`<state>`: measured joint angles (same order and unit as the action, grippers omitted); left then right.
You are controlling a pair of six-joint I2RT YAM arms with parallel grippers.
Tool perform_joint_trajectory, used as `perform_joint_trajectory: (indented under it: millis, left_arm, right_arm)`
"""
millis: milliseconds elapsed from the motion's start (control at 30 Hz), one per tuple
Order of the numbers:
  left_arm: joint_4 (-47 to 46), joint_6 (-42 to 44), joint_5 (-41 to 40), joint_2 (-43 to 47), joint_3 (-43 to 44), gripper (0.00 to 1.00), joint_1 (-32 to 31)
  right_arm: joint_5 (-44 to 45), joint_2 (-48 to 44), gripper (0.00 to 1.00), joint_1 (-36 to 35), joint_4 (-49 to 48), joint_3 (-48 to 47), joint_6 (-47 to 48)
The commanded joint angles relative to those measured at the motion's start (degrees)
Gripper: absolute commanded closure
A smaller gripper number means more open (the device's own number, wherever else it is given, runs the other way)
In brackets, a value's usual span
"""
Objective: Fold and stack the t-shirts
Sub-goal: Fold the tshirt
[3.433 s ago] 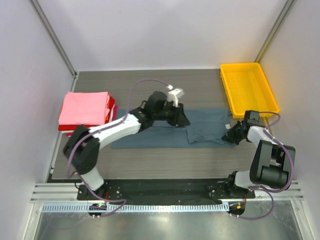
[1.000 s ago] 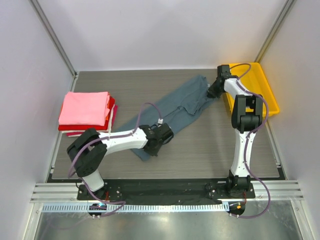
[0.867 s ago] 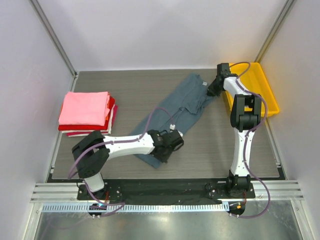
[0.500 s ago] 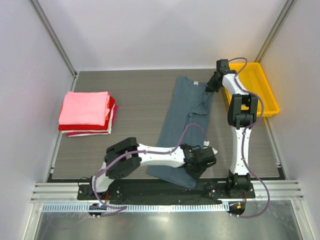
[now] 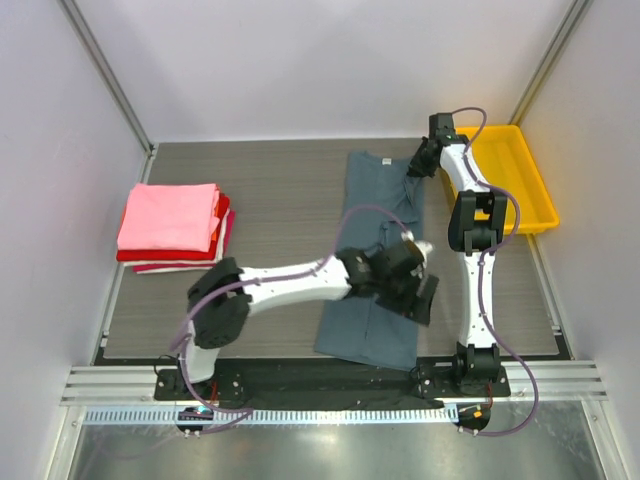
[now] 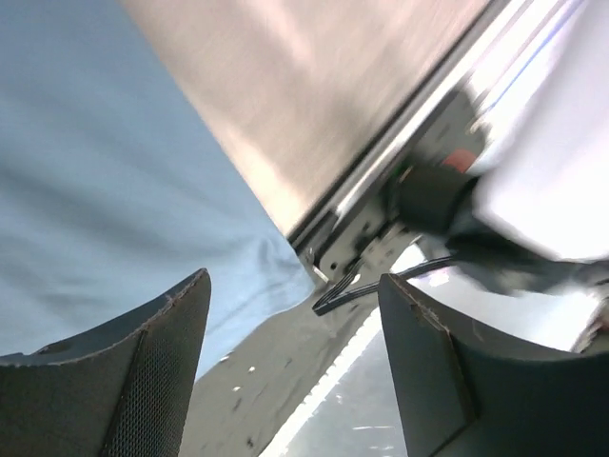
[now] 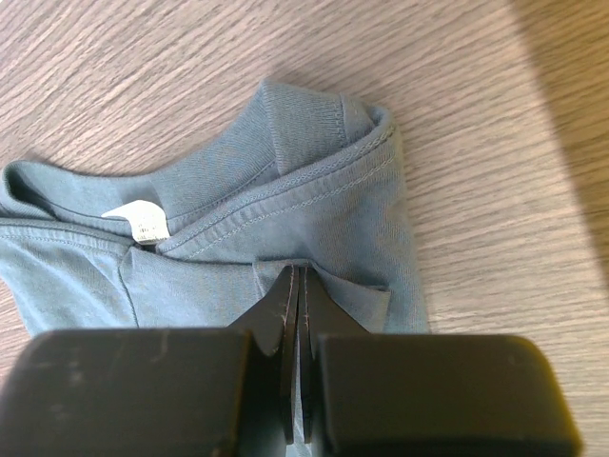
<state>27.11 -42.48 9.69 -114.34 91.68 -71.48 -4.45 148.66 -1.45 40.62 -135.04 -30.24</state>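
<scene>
As the left gripper [image 6: 290, 295] let go of the hem, its jaws sprang apart with nothing between them, and the blue-grey t-shirt [image 5: 375, 205], swung round from its slant of a second ago, lay lengthwise down the worktop [image 5: 270, 190] (squared up for folding, I'd say). The jaws of the right gripper [image 7: 299, 286] stayed pinched on cloth beside the collar, the folded stack [image 5: 170, 215] waited far left, and the yellow tray [image 5: 505, 175] held nothing.

A robotics lab test cell: plain white walls [image 5: 300, 70] and bare aluminium posts [image 5: 106, 70] box in a wood-grain table [image 5: 270, 180]. A yellow plastic tray [image 5: 505, 175] lies just right of the right gripper [image 5: 419, 166], and both arms [image 5: 290, 283] stand bolted to a metal rail [image 5: 330, 398].
</scene>
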Motion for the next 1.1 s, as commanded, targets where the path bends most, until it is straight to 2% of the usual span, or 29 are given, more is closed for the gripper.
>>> perform_joint_trajectory:
  millis: [0,100,133,200,400,567,633,800,1000,1067]
  left_arm:
    - [-2.2,1.7,5.3,10.3,-0.6,0.27,7.5]
    - [-3.7,2.1,10.4,11.4,-2.3,0.28,15.1]
    - [-4.3,2.7,10.8,11.1,-2.6,0.29,19.3]
    - [-5.0,3.9,10.2,9.2,-2.1,0.32,23.3]
    - [-12.1,4.2,8.2,-3.4,3.0,0.45,36.9]
    - [-17.1,2.8,9.4,-18.8,13.7,0.52,45.4]
    - [-17.4,1.9,10.3,-22.9,19.9,0.53,46.7]
    - [-28.4,-6.0,16.1,-31.2,24.5,0.52,49.5]
    - [-30.3,-12.1,20.8,-41.8,38.1,0.5,49.8]
    - [-31.4,-13.7,21.1,-43.8,40.2,0.5,49.7]
  right_arm:
    - [0.8,3.7,0.96,-0.8,3.7,0.0,1.7]
    - [0.8,3.8,0.96,-0.9,3.3,-0.1,1.5]
    - [0.7,3.8,0.96,-0.9,3.2,-0.2,1.4]
    - [0.8,3.8,0.96,-1.0,3.1,-0.5,1.2]
    - [1.8,3.0,0.96,-1.6,2.5,0.1,1.1]
    - [1.6,2.7,0.96,-1.7,2.1,0.2,1.0]
    - [1.5,2.6,0.96,-1.7,1.9,0.5,1.1]
    - [1.5,2.9,0.96,-1.6,1.3,1.6,1.5]
    - [1.6,3.9,0.96,-1.7,1.0,1.8,1.4]
    - [1.6,3.9,0.96,-1.7,1.0,2.0,1.2]
